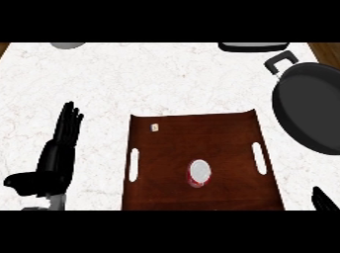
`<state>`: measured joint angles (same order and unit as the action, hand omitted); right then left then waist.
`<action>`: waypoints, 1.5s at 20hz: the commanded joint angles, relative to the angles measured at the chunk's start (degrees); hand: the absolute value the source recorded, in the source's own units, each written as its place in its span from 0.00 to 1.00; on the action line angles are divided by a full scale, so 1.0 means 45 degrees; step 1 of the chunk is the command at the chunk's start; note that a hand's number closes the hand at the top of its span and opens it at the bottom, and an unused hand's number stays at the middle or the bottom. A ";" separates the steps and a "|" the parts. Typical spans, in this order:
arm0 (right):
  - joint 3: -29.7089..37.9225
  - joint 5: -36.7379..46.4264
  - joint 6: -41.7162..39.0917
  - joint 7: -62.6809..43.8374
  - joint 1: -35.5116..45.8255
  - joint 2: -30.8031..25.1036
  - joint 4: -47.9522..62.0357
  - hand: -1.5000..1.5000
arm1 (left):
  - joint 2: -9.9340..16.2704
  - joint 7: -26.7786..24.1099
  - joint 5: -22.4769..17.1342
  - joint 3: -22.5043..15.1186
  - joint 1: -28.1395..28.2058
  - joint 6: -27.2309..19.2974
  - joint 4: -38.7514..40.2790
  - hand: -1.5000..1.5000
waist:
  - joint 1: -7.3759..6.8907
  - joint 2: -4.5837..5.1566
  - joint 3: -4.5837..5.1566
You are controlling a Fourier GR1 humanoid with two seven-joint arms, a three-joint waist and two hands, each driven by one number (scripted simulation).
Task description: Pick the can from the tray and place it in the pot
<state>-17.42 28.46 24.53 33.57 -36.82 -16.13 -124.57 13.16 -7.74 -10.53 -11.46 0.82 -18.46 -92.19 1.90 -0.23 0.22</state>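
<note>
Left robot hand [56, 153] open, right robot hand [323, 199] unclear; one can [200, 173], one tray [202, 143], one pot [315, 106].

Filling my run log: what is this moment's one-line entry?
can upright on tray | pot right | left robot hand open, resting | right robot hand at edge

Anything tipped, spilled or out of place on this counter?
Nothing stands out. The can stands upright on the tray, the pot sits empty at right, and no spill shows on the counter.
</note>
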 commanded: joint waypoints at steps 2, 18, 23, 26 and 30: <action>-0.0712 0.3637 -0.0619 -0.2678 -0.1844 -0.0861 -0.0419 0.00 | 0.0247 -0.0143 0.0029 -0.0035 0.0170 0.0344 -0.0169 0.50 | -0.0358 0.0110 0.0054; -0.4664 1.0893 -0.5002 -1.1320 0.2823 0.3539 0.2145 0.00 | -0.0750 0.0408 0.0370 0.0040 -0.0951 0.0069 0.0339 0.50 | -0.0456 0.0073 -0.0041; -0.3469 0.9529 -0.5289 -1.1350 0.3396 0.3196 0.2633 0.00 | -0.0605 0.0217 0.0520 0.0421 -0.0394 0.0593 0.0210 0.50 | -0.0422 0.0045 -0.0050; -0.4453 0.9918 -0.5707 -1.2125 0.3487 0.3212 0.2467 0.00 | -0.0838 -0.0105 0.1019 0.0317 -0.0098 0.0505 0.0236 0.50 | -0.0415 0.0039 -0.0048; -0.3498 0.9115 -0.4887 -1.1730 0.4668 0.3059 0.3859 0.00 | -0.0840 0.0040 0.0835 0.0738 0.0015 0.0981 0.0074 0.50 | -0.0432 0.0041 -0.0049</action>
<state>-35.24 71.67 2.59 -19.60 -17.94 -0.94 -108.54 9.40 -8.32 -7.51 -8.79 -1.25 -14.89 -88.97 -0.02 0.00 0.01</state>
